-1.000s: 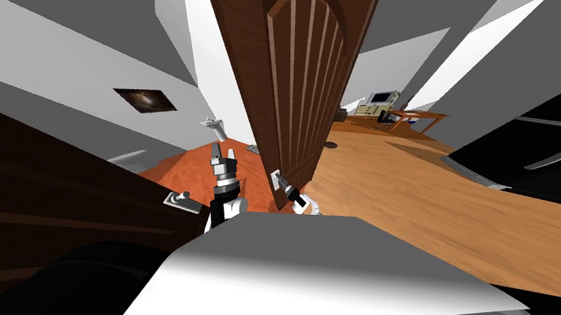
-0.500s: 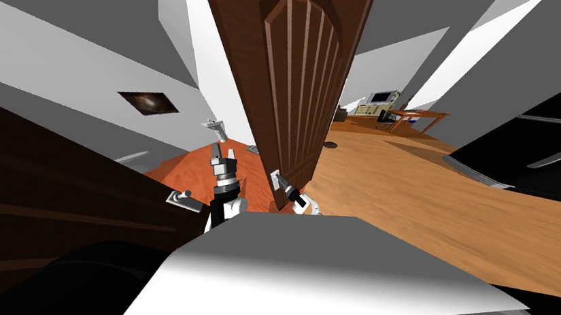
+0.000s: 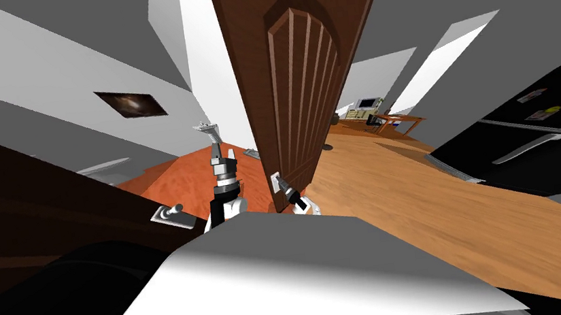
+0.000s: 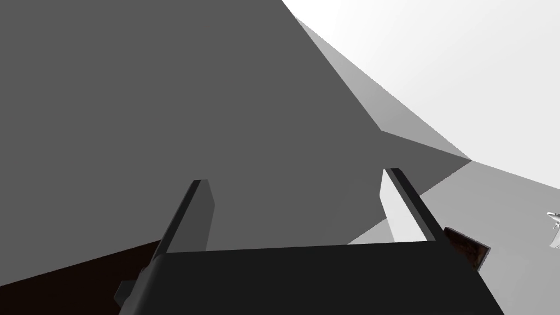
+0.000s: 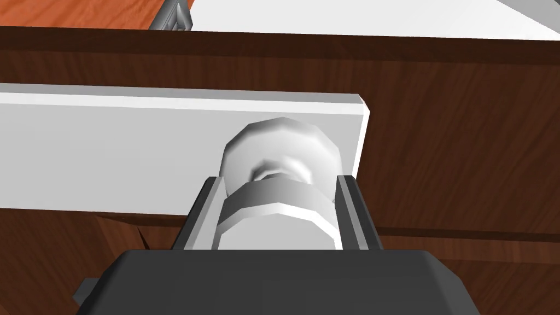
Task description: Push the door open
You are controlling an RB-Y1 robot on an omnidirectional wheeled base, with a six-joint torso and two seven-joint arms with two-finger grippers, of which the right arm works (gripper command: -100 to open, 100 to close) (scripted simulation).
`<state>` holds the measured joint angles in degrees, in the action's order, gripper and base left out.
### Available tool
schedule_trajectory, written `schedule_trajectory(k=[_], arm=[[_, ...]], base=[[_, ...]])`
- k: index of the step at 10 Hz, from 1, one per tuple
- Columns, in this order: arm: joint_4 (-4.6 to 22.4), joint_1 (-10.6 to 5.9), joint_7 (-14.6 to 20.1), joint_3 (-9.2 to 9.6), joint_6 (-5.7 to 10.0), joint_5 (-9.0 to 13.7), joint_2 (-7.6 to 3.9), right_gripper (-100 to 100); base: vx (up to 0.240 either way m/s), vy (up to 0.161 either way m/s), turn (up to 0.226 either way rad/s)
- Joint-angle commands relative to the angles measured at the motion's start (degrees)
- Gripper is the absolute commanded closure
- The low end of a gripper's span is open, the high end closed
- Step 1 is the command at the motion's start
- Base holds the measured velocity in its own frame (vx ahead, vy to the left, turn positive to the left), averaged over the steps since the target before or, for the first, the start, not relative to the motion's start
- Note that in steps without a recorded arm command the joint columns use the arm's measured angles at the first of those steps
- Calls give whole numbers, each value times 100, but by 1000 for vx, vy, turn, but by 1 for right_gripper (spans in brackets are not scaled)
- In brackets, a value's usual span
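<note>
The brown wooden door [image 3: 293, 61] stands at the middle of the head view, rising toward twelve o'clock, where the frame cuts off its top. Low on it sits one white plate [image 5: 109, 147] carrying one white knob [image 5: 279, 153]. The right gripper [image 5: 279, 186] is clamped on that knob, a finger pressed against each side; the knob's near end is hidden behind the gripper's dark body.

The left gripper [image 3: 220, 155] stands at about ten o'clock from the right one, clear of the door. Its two fingers [image 4: 199, 210] are spread apart with nothing between them.

There are two doors in all. The second, darker door [image 3: 18, 202] fills the nine o'clock side, and its single grey round handle [image 3: 170, 215] lies at about eight o'clock from the left gripper. Between the two doors a wedge of reddish floor [image 3: 171, 174] lies open.

From the knob, light wooden floor [image 3: 451, 210] runs broad and bare toward four o'clock. At two o'clock, far off, is a desk [image 3: 397, 120]; a computer monitor stands on it. One framed picture [image 3: 131, 103] hangs at ten o'clock.
</note>
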<state>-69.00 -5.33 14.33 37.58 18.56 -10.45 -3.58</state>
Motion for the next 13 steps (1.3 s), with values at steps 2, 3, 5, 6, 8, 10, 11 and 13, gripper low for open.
schedule_trajectory(k=[2, 3, 5, 6, 8, 10, 11, 13], arm=[[-140, 84, -197, -70, -69, 118, -76, 100], [-171, 130, -279, -64, -82, 162, -80, 100], [-238, 230, -452, -50, -109, 254, -72, 100], [-303, 231, -348, 21, -112, 225, -103, -100], [-364, 254, -324, 67, -127, 226, -118, -100], [-503, 307, -269, 172, -160, 227, -145, -100], [-573, 333, -242, 224, -177, 227, -154, -100], [-710, 386, -188, 328, -209, 228, -165, -100]], base=[[174, 172, -183], [153, 196, -368], [201, 212, -176], [-50, 53, -43], [-139, -121, -3], [-230, -148, -25], [-213, -149, -28], [-215, -132, -20]])
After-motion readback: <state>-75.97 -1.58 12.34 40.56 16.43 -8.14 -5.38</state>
